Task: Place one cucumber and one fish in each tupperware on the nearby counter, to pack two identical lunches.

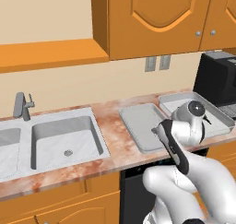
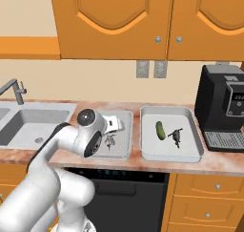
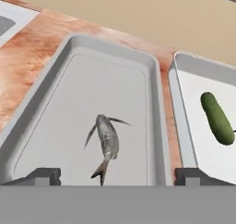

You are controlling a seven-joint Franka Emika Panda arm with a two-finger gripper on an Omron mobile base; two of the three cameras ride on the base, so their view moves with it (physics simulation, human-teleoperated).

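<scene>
The two-finger gripper [image 3: 109, 176] stands wide open and empty above the small grey fish [image 3: 106, 142] lying in the left pale grey rectangular tupperware tray [image 3: 55, 75]. The dark green oblong cucumber [image 3: 217, 118] lies at 3 o'clock. It is probably light, stiff and slippery; grasp it across mid-length.

The marbled counter [image 2: 167, 163] carries two grey tupperware trays side by side: the left tray [image 3: 50, 89] directly under the hand, the right tray [image 3: 184, 108] just beside it, and a black coffee machine [image 2: 224, 107] beyond.

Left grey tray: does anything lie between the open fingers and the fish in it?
Nothing visible does. The small grey fish lies alone on the floor of the left shallow pale grey tray, directly ahead of the gripper, whose dark fingers stand apart.
</scene>
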